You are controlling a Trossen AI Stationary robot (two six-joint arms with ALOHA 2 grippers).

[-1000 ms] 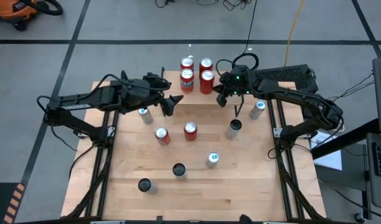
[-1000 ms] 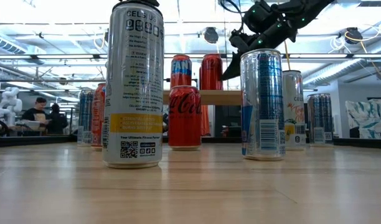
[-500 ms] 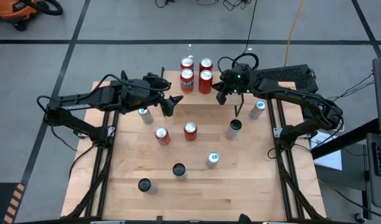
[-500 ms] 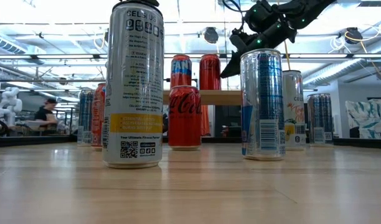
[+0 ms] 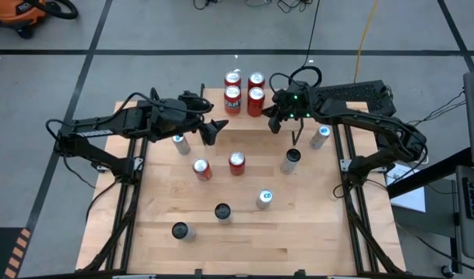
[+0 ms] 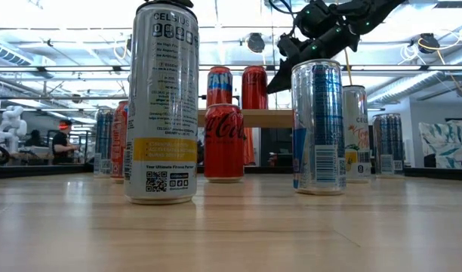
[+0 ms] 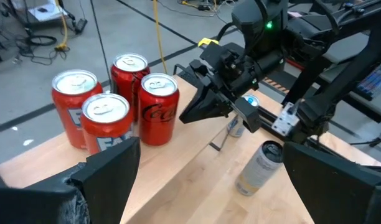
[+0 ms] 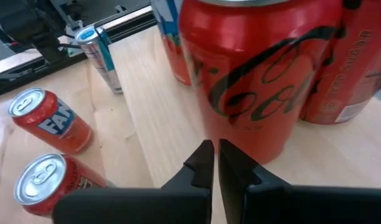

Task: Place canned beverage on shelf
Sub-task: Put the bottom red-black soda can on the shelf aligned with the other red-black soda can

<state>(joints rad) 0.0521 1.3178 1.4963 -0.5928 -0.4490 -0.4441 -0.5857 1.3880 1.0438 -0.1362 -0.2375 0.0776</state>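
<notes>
Four red cans stand upright on the low shelf (image 5: 245, 113) at the table's far edge, its wooden top (image 6: 272, 119) raised on thin black legs. My right gripper (image 5: 271, 122) is shut. Its tips (image 8: 212, 154) point slanting down at the side wall of the shelf's near right Coca-Cola can (image 8: 259, 81), also seen in the left wrist view (image 7: 158, 109). My left gripper (image 5: 214, 129) hangs open above the table, left of the shelf, with nothing between its fingers. My right gripper has its shut fingertips (image 7: 183, 117) right beside the lower side wall (image 8: 240, 134) of the Coca-Cola can, coming slanting down from the table's right. I cannot tell whether they touch the can, which stands upright on the shelf.
Several more cans stand upright on the tabletop: two red ones (image 5: 201, 168) (image 5: 237, 163) mid-table, slim silver ones (image 5: 180, 143) (image 5: 291, 160) (image 5: 320, 137) around them, others (image 5: 222, 211) nearer the front. In the low view a tall Celsius can (image 6: 160, 102) stands closest.
My right gripper has barely moved beside the shelf's cans and has stayed shut.
</notes>
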